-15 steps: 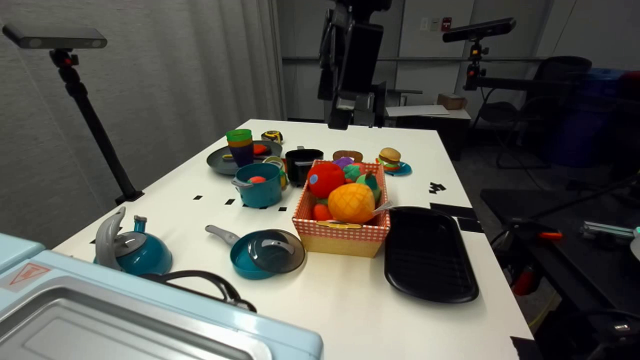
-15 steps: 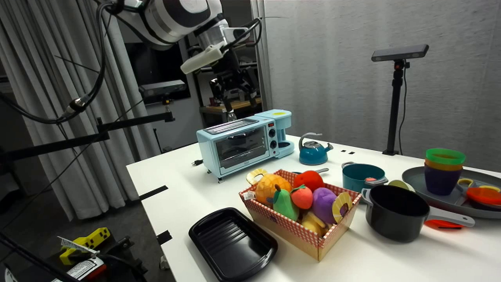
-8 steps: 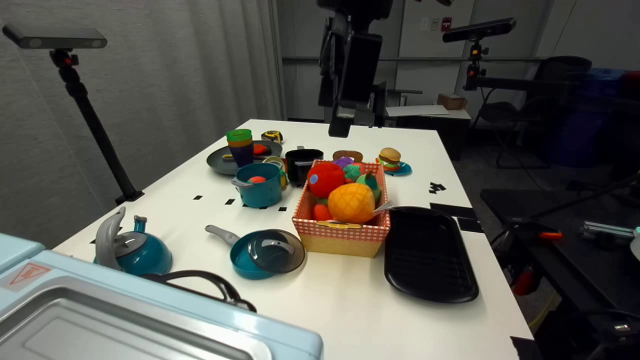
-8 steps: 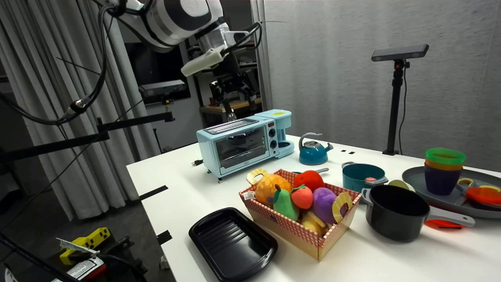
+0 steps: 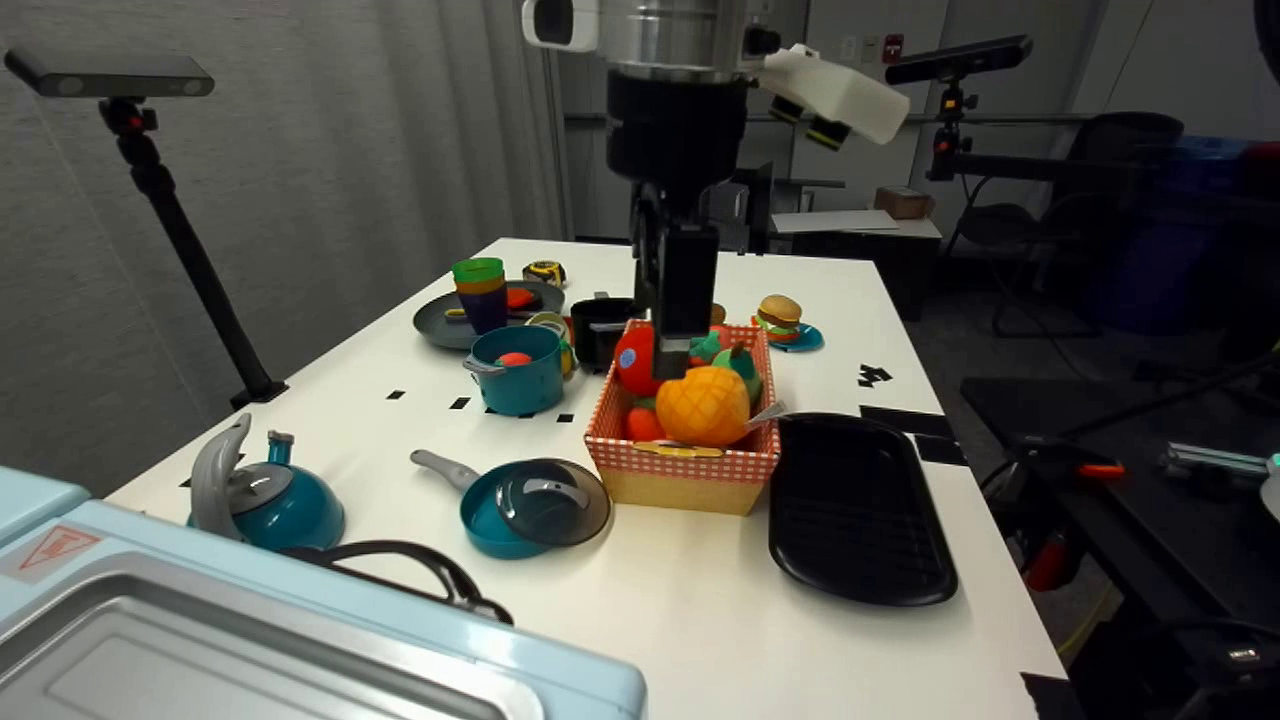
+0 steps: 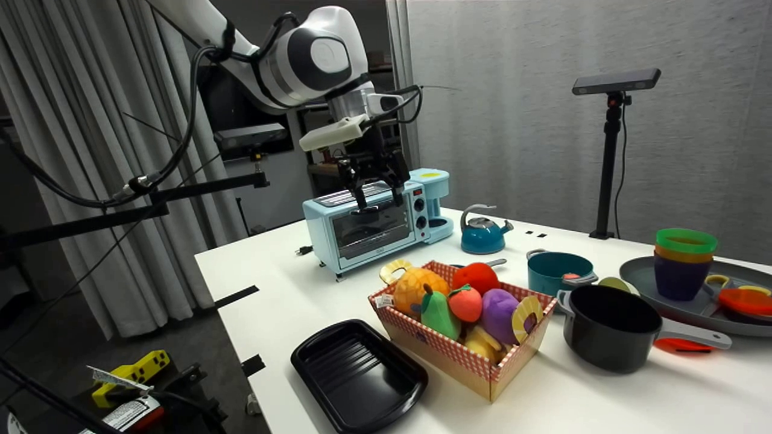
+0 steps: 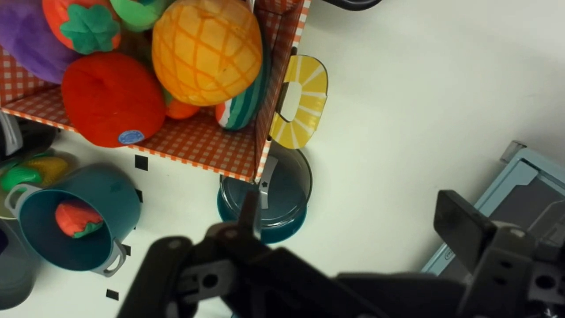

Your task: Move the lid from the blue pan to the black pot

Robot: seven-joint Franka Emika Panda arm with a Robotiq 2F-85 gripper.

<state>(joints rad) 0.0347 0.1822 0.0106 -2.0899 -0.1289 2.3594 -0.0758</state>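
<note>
The lid (image 5: 570, 515), see-through dark with a grey handle, lies off-centre on the blue pan (image 5: 485, 520) and overhangs its edge toward the basket. In the wrist view the lid (image 7: 289, 190) is partly hidden by the basket corner, and the blue pan (image 7: 284, 233) shows below it. In an exterior view only the pan's handle (image 6: 497, 263) shows clearly behind the basket. The black pot (image 6: 609, 337) stands uncovered beyond the basket; it also shows in an exterior view (image 5: 592, 340). My gripper (image 7: 348, 205) is open and empty, in the air above the table (image 6: 380, 199), with one finger overlapping the pan in the wrist view.
A checked basket (image 5: 680, 490) of plush fruit stands right beside the lid, between pan and black pot. A black tray (image 5: 860, 520), a deeper blue pot (image 5: 520, 388), a kettle (image 5: 290, 510) and a light-blue toaster oven (image 6: 374, 229) stand around.
My gripper has come down over the table, lower in both exterior views. It stays open. The lid, pan and pot have not moved.
</note>
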